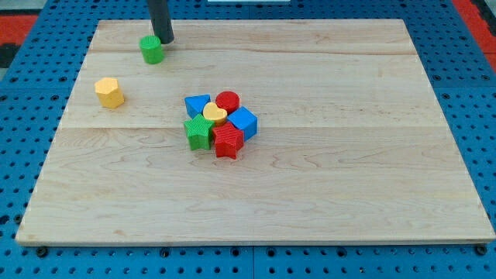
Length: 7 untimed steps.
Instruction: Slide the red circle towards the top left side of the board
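Note:
The red circle (229,100) sits at the top of a tight cluster near the board's middle. It touches a blue triangle (197,105) on its left, a yellow heart (215,115) below it and a blue cube (243,122) at its lower right. A green star (199,132) and a red star (228,142) close the cluster's bottom. My tip (165,39) is far up and left of the cluster, just right of a green cylinder (152,49) near the board's top edge.
A yellow hexagon block (110,92) lies alone at the view's left. The wooden board (349,178) rests on a blue pegboard surface that surrounds it.

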{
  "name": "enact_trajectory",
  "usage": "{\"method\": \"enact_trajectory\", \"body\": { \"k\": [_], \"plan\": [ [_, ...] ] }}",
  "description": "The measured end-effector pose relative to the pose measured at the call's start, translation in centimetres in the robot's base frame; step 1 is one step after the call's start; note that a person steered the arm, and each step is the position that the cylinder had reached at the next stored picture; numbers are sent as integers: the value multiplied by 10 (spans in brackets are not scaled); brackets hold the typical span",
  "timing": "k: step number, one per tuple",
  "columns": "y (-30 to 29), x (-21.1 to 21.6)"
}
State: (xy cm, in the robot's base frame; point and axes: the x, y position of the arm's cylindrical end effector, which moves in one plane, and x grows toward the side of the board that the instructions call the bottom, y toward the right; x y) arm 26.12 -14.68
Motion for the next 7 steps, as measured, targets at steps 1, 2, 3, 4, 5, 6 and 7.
{"method": "enact_trajectory", "body": {
  "k": [1,2,3,4,5,6,7],
  "plan": [
    [-1,67],
    [30,93],
    [147,87],
    [183,136],
    [153,157],
    [107,161],
    [104,135]
  ]
}}
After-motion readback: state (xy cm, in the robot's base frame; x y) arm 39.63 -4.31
